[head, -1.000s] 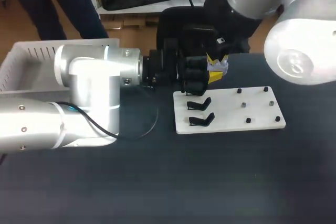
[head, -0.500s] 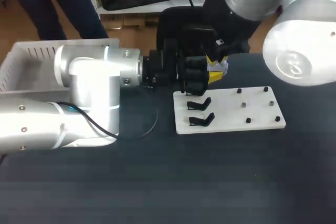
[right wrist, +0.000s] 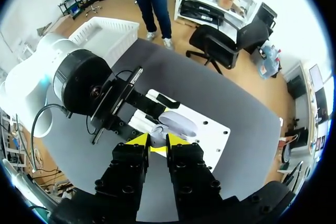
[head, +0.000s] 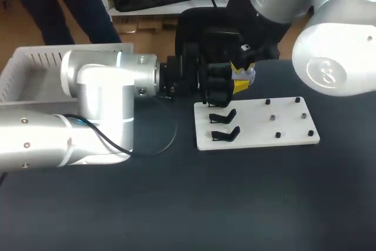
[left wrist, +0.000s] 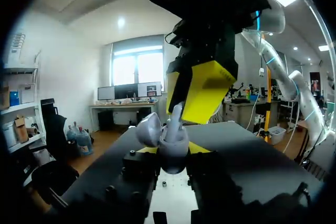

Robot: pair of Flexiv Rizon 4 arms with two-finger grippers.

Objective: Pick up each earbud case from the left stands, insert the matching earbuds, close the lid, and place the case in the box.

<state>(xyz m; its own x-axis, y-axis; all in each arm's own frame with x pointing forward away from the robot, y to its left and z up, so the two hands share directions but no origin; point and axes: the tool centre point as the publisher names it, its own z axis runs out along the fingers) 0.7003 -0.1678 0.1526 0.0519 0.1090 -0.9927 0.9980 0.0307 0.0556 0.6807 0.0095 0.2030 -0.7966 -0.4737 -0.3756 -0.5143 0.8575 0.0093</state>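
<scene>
Almost nothing moved: the left gripper (head: 239, 86) still squeezed the open earbud case (left wrist: 172, 142) above the back edge of the white board (head: 282, 124), and the right gripper (right wrist: 157, 141), fingers nearly together, still pinched a pale earbud (left wrist: 176, 115) down into it.

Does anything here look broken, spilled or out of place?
Nothing stands out. The left gripper holds the earbud case, lid open; the right gripper is close above it; the white board lies flat.

My left arm (head: 88, 104) lies level from the left, its left gripper (left wrist: 173, 156) clamped on the earbud case (left wrist: 170, 140) — my right arm (head: 329, 57) arches over from the right, with the right gripper (right wrist: 157, 141) pinching an earbud (left wrist: 176, 115) just above.
</scene>
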